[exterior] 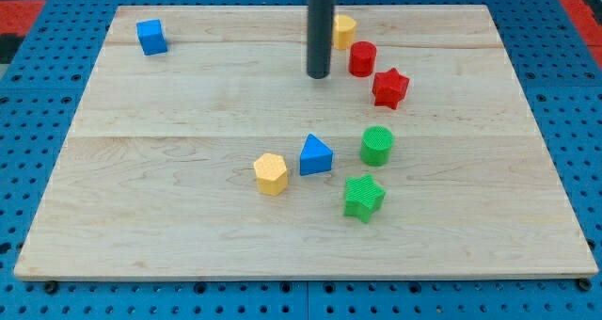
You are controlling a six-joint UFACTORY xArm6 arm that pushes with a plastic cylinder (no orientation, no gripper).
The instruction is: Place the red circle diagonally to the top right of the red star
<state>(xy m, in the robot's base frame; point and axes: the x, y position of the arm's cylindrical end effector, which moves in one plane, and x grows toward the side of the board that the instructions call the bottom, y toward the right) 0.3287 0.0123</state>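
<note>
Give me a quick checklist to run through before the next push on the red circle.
1. My tip visible: ok, at the red circle's left, slightly lower.
2. Tip touching the circle: not ok, a gap shows.
3. Circle already top right of the red star: not ok, it sits to the star's upper left.
4. Yellow block out of the way: not ok, it is close to the circle's upper left, partly hidden behind the rod.
5. Room on the board to the star's upper right: ok.
</note>
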